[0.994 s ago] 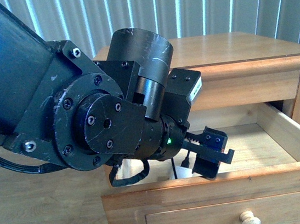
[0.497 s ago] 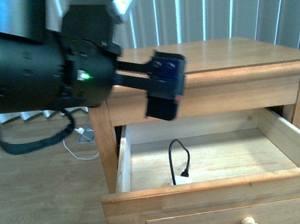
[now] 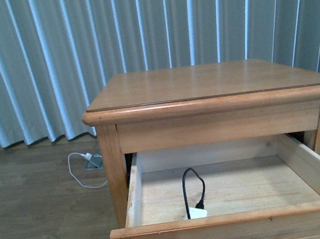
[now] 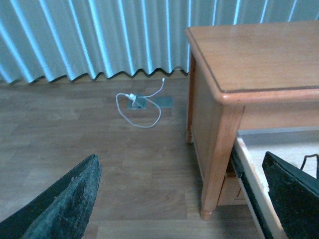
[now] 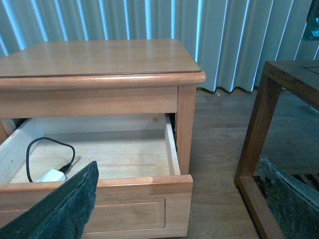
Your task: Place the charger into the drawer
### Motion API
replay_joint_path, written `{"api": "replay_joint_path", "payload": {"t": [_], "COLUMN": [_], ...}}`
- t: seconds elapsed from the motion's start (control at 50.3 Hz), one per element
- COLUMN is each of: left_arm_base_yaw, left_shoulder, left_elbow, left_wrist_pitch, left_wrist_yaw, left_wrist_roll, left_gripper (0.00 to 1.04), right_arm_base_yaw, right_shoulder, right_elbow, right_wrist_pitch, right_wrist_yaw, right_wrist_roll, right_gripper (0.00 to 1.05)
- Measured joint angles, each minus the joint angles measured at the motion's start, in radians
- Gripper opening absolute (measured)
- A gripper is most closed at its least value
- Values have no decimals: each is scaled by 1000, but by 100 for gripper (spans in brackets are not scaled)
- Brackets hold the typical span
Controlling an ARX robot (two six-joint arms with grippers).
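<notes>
The drawer (image 3: 233,225) of the wooden nightstand stands pulled open. The charger (image 3: 196,212), a small white block with a looped black cable, lies inside on the pale wood, just behind the drawer's front wall. It also shows in the right wrist view (image 5: 51,175). No arm shows in the front view. My left gripper (image 4: 182,199) is open and empty, over the floor by the nightstand's front left leg. My right gripper (image 5: 182,201) is open and empty, in front of the drawer's right corner (image 5: 169,194).
A white charger with a white cable (image 3: 86,162) lies on the floor left of the nightstand, near the curtain. A dark wooden frame (image 5: 259,124) stands to the right of the nightstand. The nightstand top (image 3: 202,81) is bare.
My left arm, which filled the front view with its gripper over the drawer, has drawn back up and to the left out of that view. The charger stays in the drawer.
</notes>
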State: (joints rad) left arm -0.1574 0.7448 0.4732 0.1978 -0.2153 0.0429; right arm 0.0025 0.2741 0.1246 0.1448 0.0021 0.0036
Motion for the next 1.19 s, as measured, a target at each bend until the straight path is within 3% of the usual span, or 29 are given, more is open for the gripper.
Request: {"api": "replay_joint_path", "payload": {"t": [0.298, 0.437, 0.676, 0.815, 1.153, 1.192], "left_arm_base_yaw": [80, 188, 194, 155, 156, 156], "left_shoulder": [-400, -512, -518, -626, -676, -680], "left_elbow": [-193, -270, -272, -325, -397, -401], "left_wrist_pitch": [-249, -249, -249, -230, -213, -212], "left_wrist_yaw": [-34, -11, 5, 220, 214, 214], "left_wrist_roll": [-92, -160, -180, -85, -53, -51], "left_gripper": [99, 99, 98, 72, 6, 4], "right_arm_base_yaw": [0, 0, 0, 0, 0, 0], "right_shoulder": [0, 0, 0, 0, 0, 0], "right_elbow": [0, 0, 0, 0, 0, 0], "right_wrist_pitch": [0, 0, 0, 0, 0, 0], "right_wrist_yaw": [0, 0, 0, 0, 0, 0], "right_wrist_roll": [0, 0, 0, 0, 0, 0], "right_gripper": [96, 96, 96, 96, 96, 96]}}
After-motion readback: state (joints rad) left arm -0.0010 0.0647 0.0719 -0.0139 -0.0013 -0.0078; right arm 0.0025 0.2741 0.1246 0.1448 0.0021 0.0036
